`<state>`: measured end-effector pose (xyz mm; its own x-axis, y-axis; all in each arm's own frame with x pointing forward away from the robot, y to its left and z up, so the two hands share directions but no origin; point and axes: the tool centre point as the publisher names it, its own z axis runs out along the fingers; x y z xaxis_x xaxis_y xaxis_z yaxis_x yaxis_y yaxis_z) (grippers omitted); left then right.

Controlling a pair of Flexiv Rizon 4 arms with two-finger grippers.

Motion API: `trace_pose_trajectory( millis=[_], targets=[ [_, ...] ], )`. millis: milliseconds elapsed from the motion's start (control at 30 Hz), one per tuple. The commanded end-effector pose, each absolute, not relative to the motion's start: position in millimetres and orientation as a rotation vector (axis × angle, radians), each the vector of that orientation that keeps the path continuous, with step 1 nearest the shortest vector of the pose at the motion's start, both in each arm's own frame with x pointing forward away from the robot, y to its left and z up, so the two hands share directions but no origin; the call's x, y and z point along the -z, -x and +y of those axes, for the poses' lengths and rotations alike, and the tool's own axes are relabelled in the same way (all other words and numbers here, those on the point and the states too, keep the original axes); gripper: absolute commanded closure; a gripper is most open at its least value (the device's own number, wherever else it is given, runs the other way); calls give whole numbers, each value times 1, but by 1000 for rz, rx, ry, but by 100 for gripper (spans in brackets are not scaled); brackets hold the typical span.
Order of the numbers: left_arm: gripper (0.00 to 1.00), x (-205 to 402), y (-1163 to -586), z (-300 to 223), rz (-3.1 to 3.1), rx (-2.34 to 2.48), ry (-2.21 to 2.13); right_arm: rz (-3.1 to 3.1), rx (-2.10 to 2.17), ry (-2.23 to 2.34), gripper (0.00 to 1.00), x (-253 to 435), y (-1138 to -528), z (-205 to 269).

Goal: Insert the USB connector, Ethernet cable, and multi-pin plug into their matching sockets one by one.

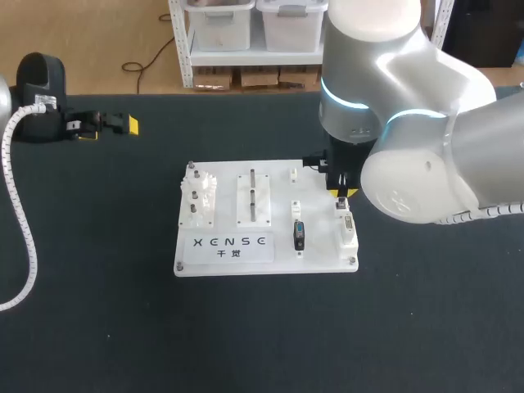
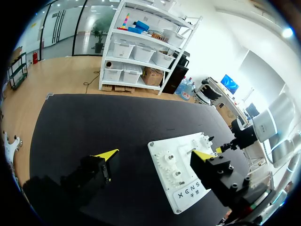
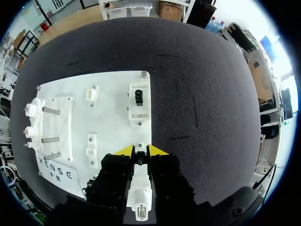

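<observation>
Right arm (image 1: 426, 155), closest to the head camera, hangs bulky over the board's right side and hides part of it. Right hand (image 3: 141, 151) points straight down at the right edge of the white board (image 1: 315, 260), which sits mid-worktop (image 1: 98, 327), well off every edge. White multi-pin plug (image 3: 139, 190) lies along that board edge, under the hand and in line with it. My read: the hand is squared up so any push runs along the plug, not across. Cannot tell whether the right hand grips the plug or only stands over it; contact is hidden.

Ahead of the hand, on the same board edge, is a socket block (image 3: 138, 99) with a dark insert, apart from the plug. Black connector (image 1: 299, 235), probably the USB one, stands in a small holder just beside the plug toward board middle. Seated or not, too small to say. Ethernet cable: cannot pick it out. Gears (image 1: 201, 196) and pegs (image 1: 253, 196) fill the board's left half, not this job.

Left hand (image 1: 106, 128) is parked near the worktop's far edge toward the left corner, spread wide, holding nothing. It is likely stationed there to leave the board free. Small screws at the board's corners presumably stop it shifting under insertion force.
</observation>
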<state>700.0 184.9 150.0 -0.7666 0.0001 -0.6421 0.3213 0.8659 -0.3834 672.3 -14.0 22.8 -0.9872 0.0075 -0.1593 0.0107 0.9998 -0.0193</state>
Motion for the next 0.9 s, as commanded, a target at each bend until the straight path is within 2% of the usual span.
trace_pose_trajectory(
  millis=[33, 900],
  targets=[
    [0, -150, -700, 185, 2374, 636, -232, 2973, 24, -10, 100, -24, -669, -15],
    [0, -150, -700, 185, 2374, 636, -232, 2944, 41, 38, 100, -22, -671, -16]
  ],
)
